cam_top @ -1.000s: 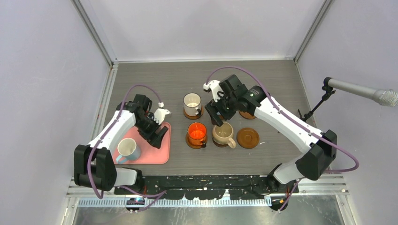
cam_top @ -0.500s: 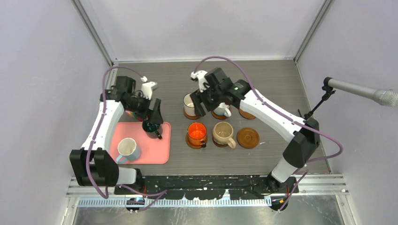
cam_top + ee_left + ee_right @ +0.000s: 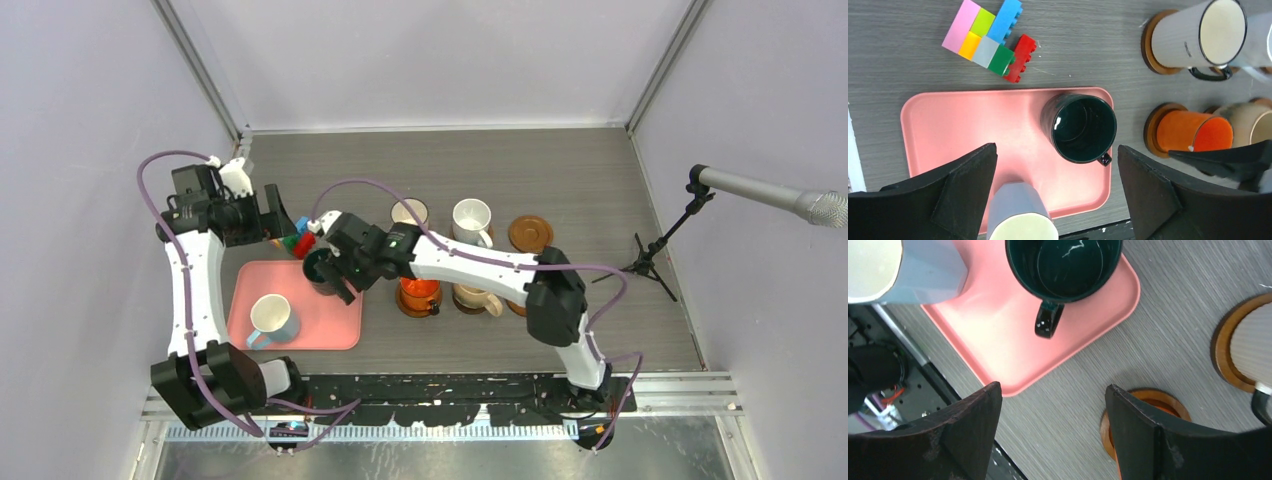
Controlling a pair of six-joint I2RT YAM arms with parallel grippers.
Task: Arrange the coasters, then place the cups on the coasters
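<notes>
Overhead, the right gripper (image 3: 338, 280) reaches across to the dark green mug (image 3: 320, 267) on the pink tray (image 3: 300, 325), near left; the left gripper (image 3: 275, 212) stands far left. Left wrist: jaws wide, empty. Right wrist: jaws wide, empty, short of the handle (image 3: 1047, 320). An off-centre close could tip the mug, and the outstretched arm could sweep the orange mug (image 3: 420, 292).

The dark green mug (image 3: 1079, 128) stands upright in the pink tray's (image 3: 958, 120) far right corner, the light blue mug (image 3: 270, 318) nearer its front, while right of the tray the orange mug (image 3: 1195, 133), tan mug (image 3: 472, 297) and two white mugs (image 3: 472, 217) sit on brown coasters (image 3: 1151, 131), two rimmed coasters (image 3: 530, 232) bare.
</notes>
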